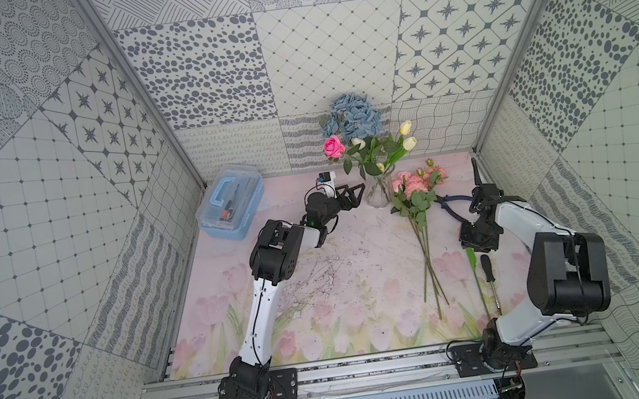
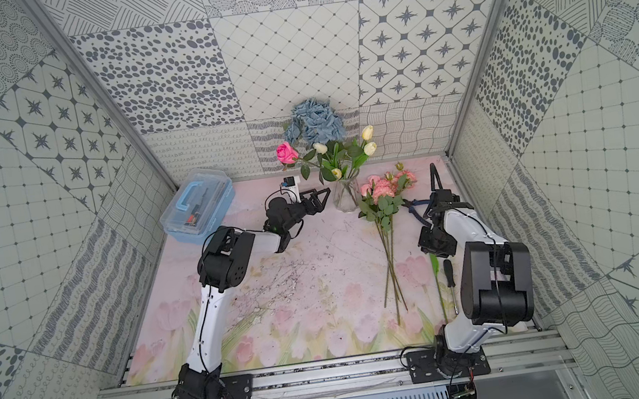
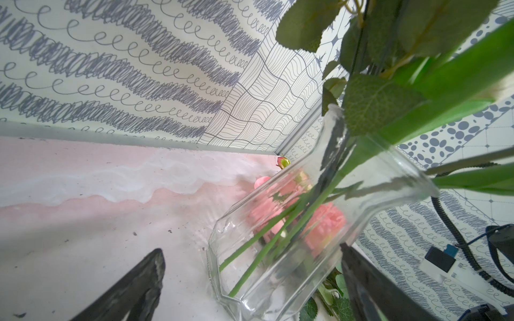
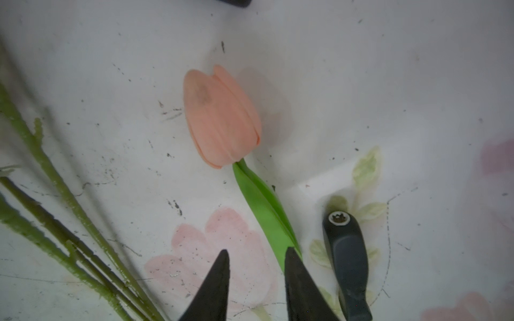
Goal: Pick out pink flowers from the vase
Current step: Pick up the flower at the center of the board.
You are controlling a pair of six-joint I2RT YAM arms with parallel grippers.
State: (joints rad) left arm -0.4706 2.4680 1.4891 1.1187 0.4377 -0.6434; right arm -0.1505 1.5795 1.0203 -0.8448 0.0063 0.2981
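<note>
**Pink rose (image 1: 334, 147) leans far-left, above your left gripper (image 1: 361, 195)**

Left gripper: jaws wide apart, unclamped, with the vase (image 1: 378, 195) at their mouth, just right of the tips. The rose stem slants from the vase neck up toward far-left, so this arm is nearer. Right gripper (image 4: 257, 250): jaws slightly apart, empty, well to the near right over a salmon tulip (image 4: 222, 116). Other pink flowers (image 1: 413, 190) lie just right of the vase.

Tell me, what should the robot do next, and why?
Probably the left gripper should close gently on the glass vase to steady it. It's open right beside the vase, and one bright pink rose still stands inside, while the right gripper hangs open over the salmon tulip on the mat.
</note>
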